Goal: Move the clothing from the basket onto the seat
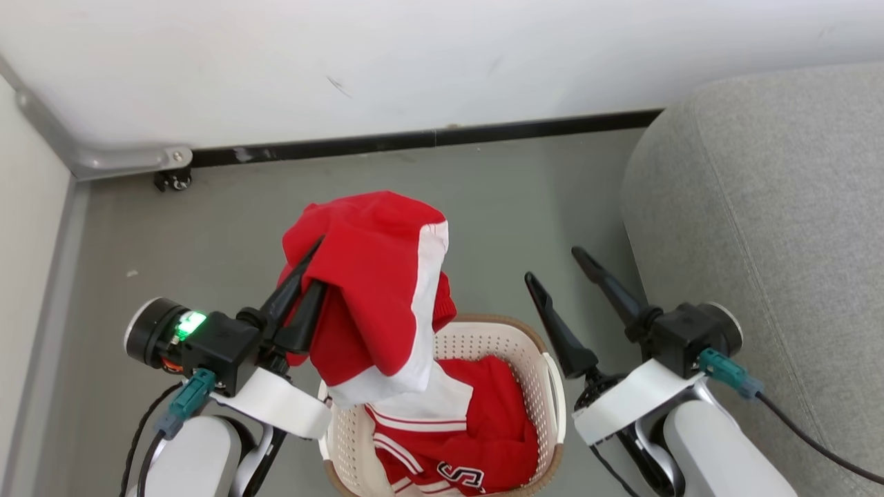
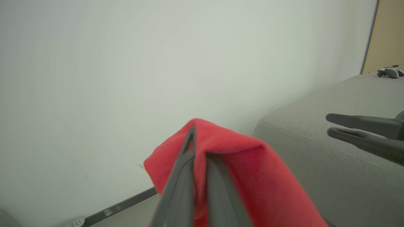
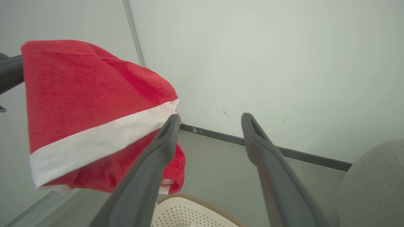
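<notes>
garment [image 1: 376,290] hangs above basket [image 1: 533,376]; more clothing [image 1: 483,435] in basket; seat [image 1: 773,207] right of basket

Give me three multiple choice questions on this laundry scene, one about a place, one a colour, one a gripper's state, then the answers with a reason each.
1. On which of the robot's sides is the seat from the basket? A) left B) right C) underneath
2. What colour is the basket's rim? A) brown B) blue C) black
3. What state is the right gripper in? A) shut on a basket handle B) shut on red cloth C) open, holding nothing

1 B: the grey seat lies at the head view's right.
2 A: a brown band tops the cream wall.
3 C: its jaws stand apart, nothing between them; the left gripper pinches the clothing.
</notes>
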